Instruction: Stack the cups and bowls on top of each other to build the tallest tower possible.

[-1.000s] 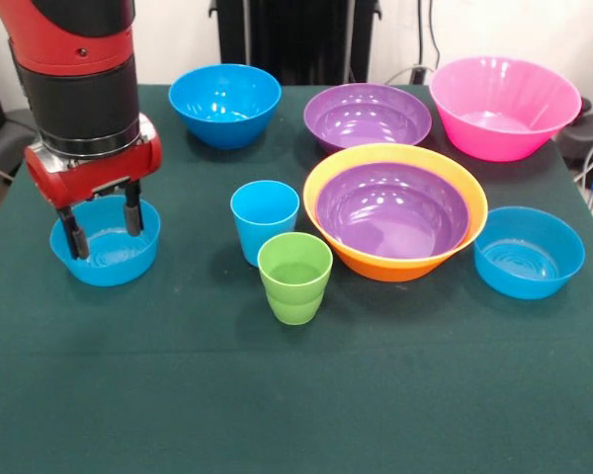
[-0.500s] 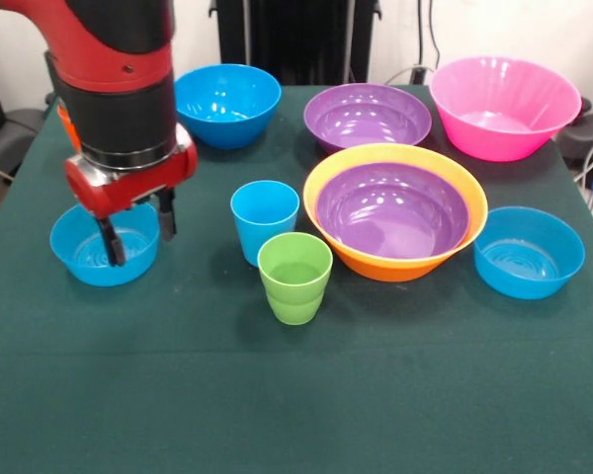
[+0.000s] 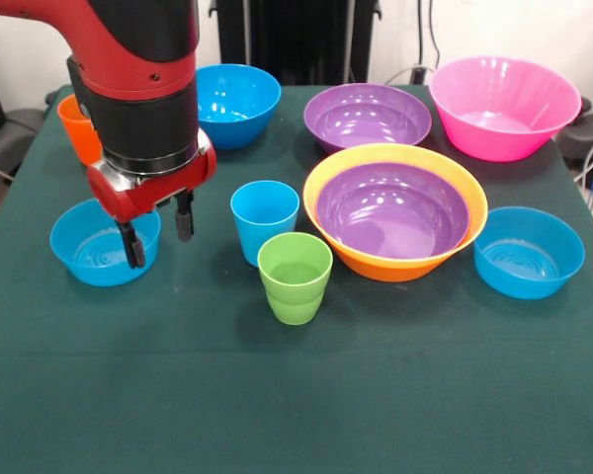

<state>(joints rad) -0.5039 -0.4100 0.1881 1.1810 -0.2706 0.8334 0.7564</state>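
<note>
A glossy red arm (image 3: 128, 39) with a black cylindrical wrist band, ending in a red-bodied gripper (image 3: 159, 237) with 2 black fingers.

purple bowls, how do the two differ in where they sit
One purple bowl is nested inside the orange-yellow bowl, nearer the camera. The other purple bowl stands alone on the table, farther back, beside the pink bowl. Both are upright, empty and look alike in colour and shape.
</note>
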